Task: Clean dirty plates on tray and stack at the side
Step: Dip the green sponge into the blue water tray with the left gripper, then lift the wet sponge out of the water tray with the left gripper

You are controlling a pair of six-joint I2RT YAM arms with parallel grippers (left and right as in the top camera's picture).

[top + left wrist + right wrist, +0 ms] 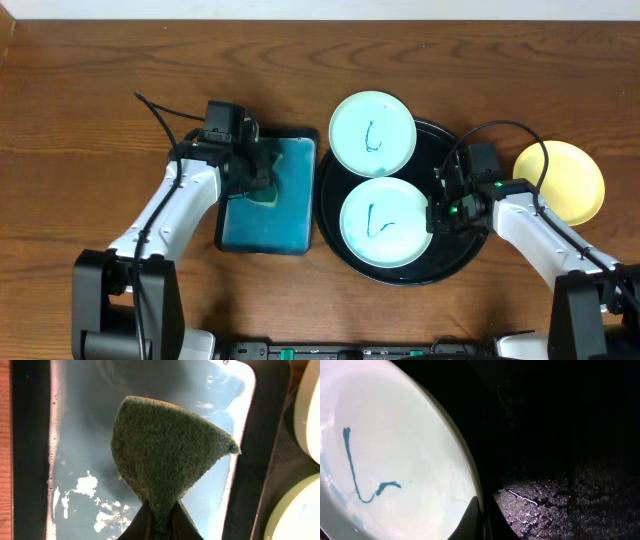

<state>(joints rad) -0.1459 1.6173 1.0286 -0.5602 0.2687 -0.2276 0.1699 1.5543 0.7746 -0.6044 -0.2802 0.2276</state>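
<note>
Two pale mint-white plates with teal scribbles lie on the round black tray (452, 262). The far plate (372, 132) overlaps the tray's back-left rim. The near plate (385, 222) lies in the tray's middle. My right gripper (437, 215) is shut on the near plate's right rim; the right wrist view shows the fingers (481, 516) pinching the plate's (385, 455) edge. The pale yellow plate (565, 180) lies on the table right of the tray. My left gripper (258, 172) is shut on a green sponge (165, 455) over the rectangular tray.
The smaller rectangular black tray with a wet blue inside (285, 215) sits left of the round tray, touching it. In the left wrist view (80, 460) its blue floor shows white foam patches. Brown wooden table all around.
</note>
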